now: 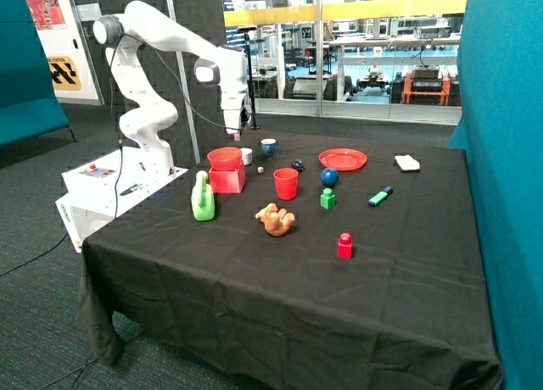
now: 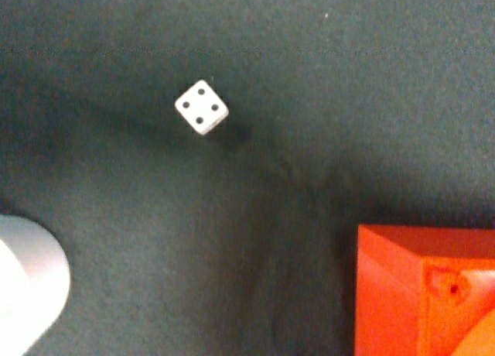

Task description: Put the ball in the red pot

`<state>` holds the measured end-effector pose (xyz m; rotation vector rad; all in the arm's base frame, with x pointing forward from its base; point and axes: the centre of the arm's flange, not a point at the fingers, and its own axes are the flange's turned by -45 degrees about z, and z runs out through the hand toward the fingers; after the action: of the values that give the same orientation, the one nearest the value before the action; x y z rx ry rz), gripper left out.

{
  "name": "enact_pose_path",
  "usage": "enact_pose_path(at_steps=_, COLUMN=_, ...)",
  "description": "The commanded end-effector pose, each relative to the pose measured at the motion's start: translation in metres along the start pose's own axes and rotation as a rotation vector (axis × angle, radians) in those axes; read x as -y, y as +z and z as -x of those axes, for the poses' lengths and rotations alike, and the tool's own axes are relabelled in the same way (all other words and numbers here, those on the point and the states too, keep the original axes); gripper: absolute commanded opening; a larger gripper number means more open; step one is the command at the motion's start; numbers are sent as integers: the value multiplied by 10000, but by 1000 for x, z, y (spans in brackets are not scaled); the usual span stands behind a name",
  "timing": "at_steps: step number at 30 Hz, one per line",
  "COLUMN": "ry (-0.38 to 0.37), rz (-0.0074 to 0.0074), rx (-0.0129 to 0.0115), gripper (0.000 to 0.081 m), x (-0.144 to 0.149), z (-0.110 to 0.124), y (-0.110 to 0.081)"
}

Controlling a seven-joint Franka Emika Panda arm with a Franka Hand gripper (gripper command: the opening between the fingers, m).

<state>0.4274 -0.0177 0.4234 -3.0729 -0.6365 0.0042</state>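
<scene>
The dark blue ball (image 1: 329, 176) rests on the black tablecloth, just behind the green block (image 1: 327, 198) and beside the red cup (image 1: 286, 184). The red pot (image 1: 226, 178) stands near the table's back corner by the robot base. One of its corners shows in the wrist view (image 2: 421, 294). My gripper (image 1: 236, 135) hangs above the table just behind the red pot, far from the ball. It holds nothing that I can see. The ball is out of the wrist view.
A small black ball (image 1: 297, 164) and a round red bowl (image 1: 343, 158) lie behind the blue ball. A white die (image 2: 201, 107) and a white cup (image 2: 27, 286) sit under the gripper. A green bottle (image 1: 202, 197), an orange toy (image 1: 276, 220), a red block (image 1: 344, 245) and a marker (image 1: 380, 196) lie nearer the front.
</scene>
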Motion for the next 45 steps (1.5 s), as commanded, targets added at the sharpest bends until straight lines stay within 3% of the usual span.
enact_pose_path(at_steps=1, ry=-40, rz=40, rx=-19, gripper=328, x=-2, z=13, y=2)
enact_pose_path(at_steps=13, ry=429, rz=39, rx=-20, gripper=320, x=-16, z=28, y=12)
enact_pose_path(at_steps=23, ry=405, rz=39, rx=-20, gripper=318, x=-15, z=42, y=24)
enact_pose_path(at_steps=45, ry=102, rz=40, rx=-19, gripper=315, x=-9, z=40, y=35)
